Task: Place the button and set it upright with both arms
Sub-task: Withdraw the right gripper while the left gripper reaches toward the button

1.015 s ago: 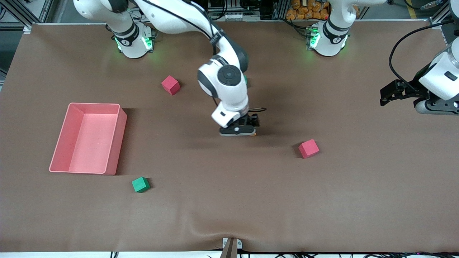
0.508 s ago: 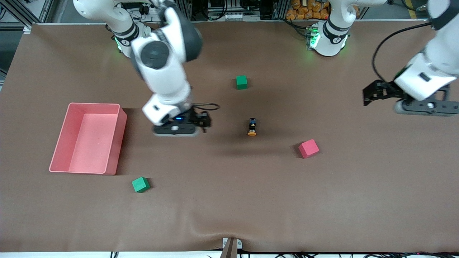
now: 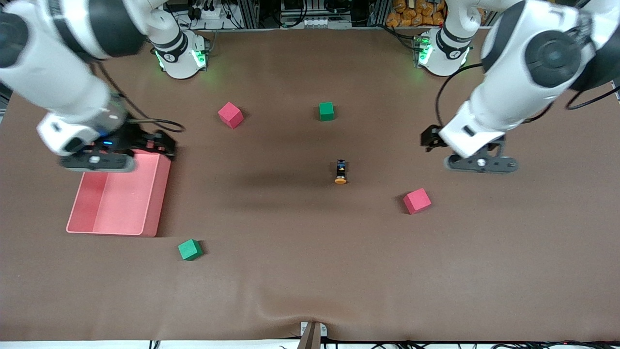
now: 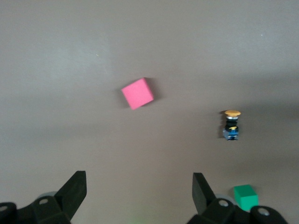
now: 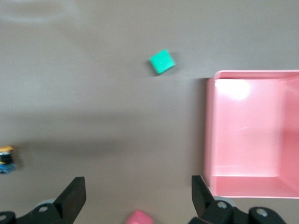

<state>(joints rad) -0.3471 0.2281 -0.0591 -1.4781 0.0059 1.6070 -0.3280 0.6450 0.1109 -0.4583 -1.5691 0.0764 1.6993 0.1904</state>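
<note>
Now that the right gripper [image 3: 97, 162] has been drawn away to hang wide open and empty over the pink bin [image 3: 118, 213], the button [image 3: 341, 172] is left lying on its side mid-table, between the green cube [image 3: 326, 111] and the nearer red cube [image 3: 417, 200], while the left gripper [image 3: 480, 164], likewise open and empty, has been brought in over the table toward the left arm's end, so uprighting is judged still to be done.

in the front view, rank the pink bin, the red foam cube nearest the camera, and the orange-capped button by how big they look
Largest to smallest:
1. Pink plastic rectangular bin, partly covered by the right gripper.
2. Red foam cube.
3. Small orange-capped black button, lying on its side.

All rest on the table, so the order seems safe.
</note>
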